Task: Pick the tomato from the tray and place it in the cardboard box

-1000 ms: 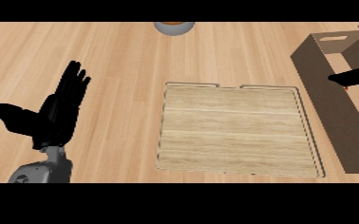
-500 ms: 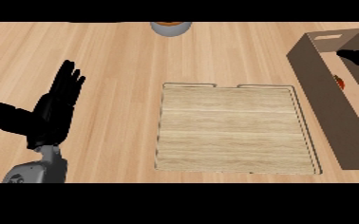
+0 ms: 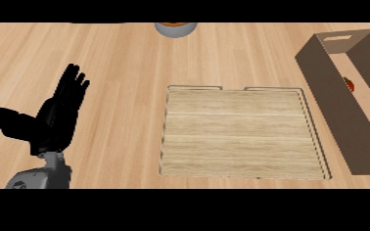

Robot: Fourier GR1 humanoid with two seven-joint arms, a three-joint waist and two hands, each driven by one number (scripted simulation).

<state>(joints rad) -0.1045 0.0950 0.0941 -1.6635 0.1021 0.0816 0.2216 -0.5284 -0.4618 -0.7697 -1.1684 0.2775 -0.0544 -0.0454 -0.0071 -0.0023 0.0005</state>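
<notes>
The wooden tray (image 3: 242, 132) lies flat in the middle of the counter with nothing on it. At the right edge stands the brown cardboard box (image 3: 325, 73). A sliver of the red tomato (image 3: 350, 83) shows inside it, against the box's inner wall. My left hand (image 3: 54, 117) rests at the left of the counter, fingers straight and pointing up, holding nothing. My right hand is out of the view.
A grey bowl (image 3: 175, 28) with something orange in it sits at the counter's far edge, above the tray. Bare wooden counter lies between my left hand and the tray.
My right hand, seen a second ago over the box at the right edge, has left the view. The tomato now lies inside the box. The view has shifted slightly right.
</notes>
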